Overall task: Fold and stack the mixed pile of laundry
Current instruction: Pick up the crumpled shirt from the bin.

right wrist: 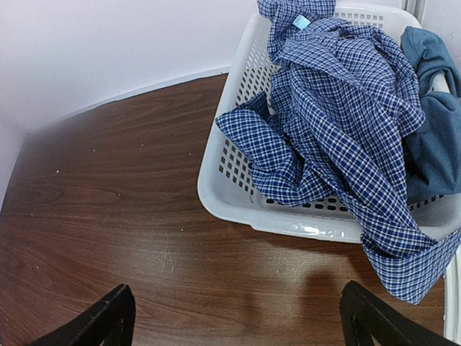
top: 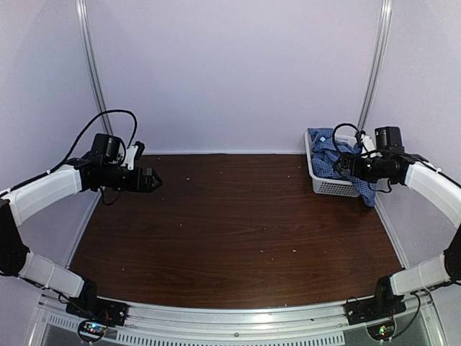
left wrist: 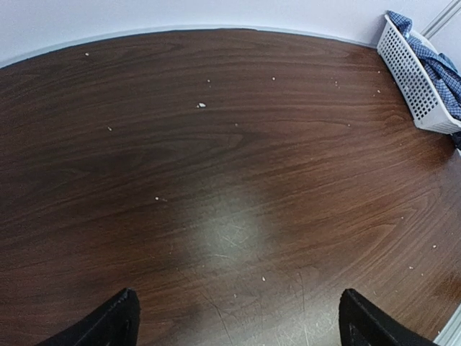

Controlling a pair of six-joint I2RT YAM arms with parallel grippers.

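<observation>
The surface was dark brown wood grain, dotted with pale specks and carrying a soft patch of glare. Plain lilac-white walls closed it in on three sides — two metal uprights rose at the back corners. A metal rail edged the near side.

A dark brown wooden table fills the scene, with small pale crumbs scattered across it. A white plastic lattice basket stands in its far right corner, close to the pale back wall. Two metal strips run up that wall, left and right. A metal rail borders the table's near edge.
</observation>
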